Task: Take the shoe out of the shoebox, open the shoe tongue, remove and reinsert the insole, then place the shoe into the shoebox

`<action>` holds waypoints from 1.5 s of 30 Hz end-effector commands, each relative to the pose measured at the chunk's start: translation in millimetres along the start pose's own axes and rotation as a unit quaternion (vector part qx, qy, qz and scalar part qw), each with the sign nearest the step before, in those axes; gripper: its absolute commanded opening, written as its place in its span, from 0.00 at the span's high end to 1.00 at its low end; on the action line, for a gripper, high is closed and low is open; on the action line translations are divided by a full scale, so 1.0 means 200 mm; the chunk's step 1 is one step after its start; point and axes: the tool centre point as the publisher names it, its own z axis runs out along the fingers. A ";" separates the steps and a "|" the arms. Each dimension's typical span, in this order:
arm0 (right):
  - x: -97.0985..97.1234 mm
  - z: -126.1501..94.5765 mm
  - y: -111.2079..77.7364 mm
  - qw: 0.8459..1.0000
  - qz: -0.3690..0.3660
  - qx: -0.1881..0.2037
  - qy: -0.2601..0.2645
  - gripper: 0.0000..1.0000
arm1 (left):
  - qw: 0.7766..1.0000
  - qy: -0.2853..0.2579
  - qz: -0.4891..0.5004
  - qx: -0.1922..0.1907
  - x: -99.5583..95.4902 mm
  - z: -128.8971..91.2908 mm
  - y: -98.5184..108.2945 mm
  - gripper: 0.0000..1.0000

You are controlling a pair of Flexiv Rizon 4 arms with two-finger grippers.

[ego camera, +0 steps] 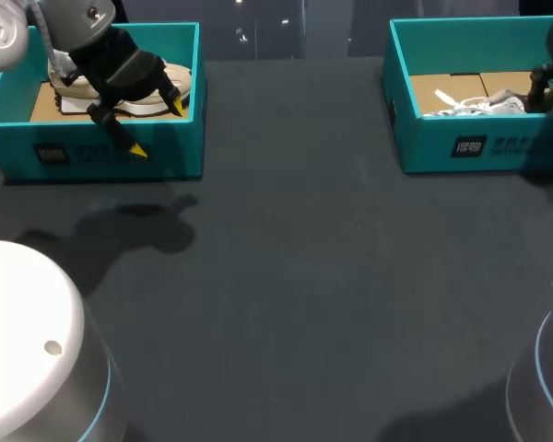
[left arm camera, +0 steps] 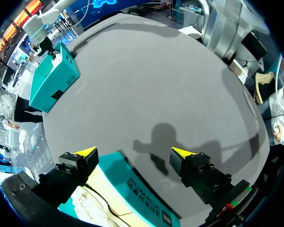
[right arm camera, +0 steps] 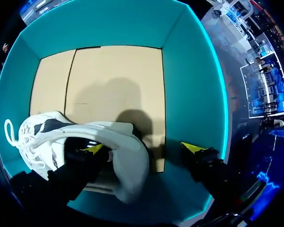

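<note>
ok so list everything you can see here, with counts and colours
shoeboxes: 2, teal; left shoebox at the table's far left, right shoebox at its far right
shoes: 2, the left beige with a white sole, the right white; left shoe in the left shoebox, right shoe in the right shoebox
table: 1, dark grey
left gripper: 1, black with yellow tips, open, above the left shoebox's front wall
right gripper: 1, black with yellow tips, open, down inside the right shoebox, one finger at the right shoe's opening
</note>
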 end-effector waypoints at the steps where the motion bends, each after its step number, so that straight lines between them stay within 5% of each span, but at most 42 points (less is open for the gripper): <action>1: 0.01 -0.13 0.01 1.000 0.006 0.008 -0.006 0.00 | 1.000 0.000 0.000 -0.001 0.00 0.00 0.00 0.00; 10: 0.03 -0.40 0.00 1.000 0.024 -0.002 0.011 0.00 | 1.000 0.000 0.000 -0.001 0.00 0.00 0.00 0.00; 23: 0.05 -0.73 -0.15 0.999 0.016 -0.007 0.031 0.00 | 1.000 0.000 0.000 -0.001 0.00 0.00 0.00 0.00; 34: 0.08 -0.85 -0.28 0.999 0.021 0.019 0.037 0.00 | 1.000 0.000 0.000 -0.001 0.00 0.00 0.00 0.00; 43: 0.08 -0.85 -0.28 0.999 0.021 0.019 0.037 0.00 | 1.000 0.000 0.000 -0.001 0.00 0.00 0.00 0.00; 45: 0.08 -0.85 -0.28 0.999 0.021 0.019 0.037 0.00 | 0.999 -0.002 0.031 0.008 -0.04 -0.05 0.07 0.00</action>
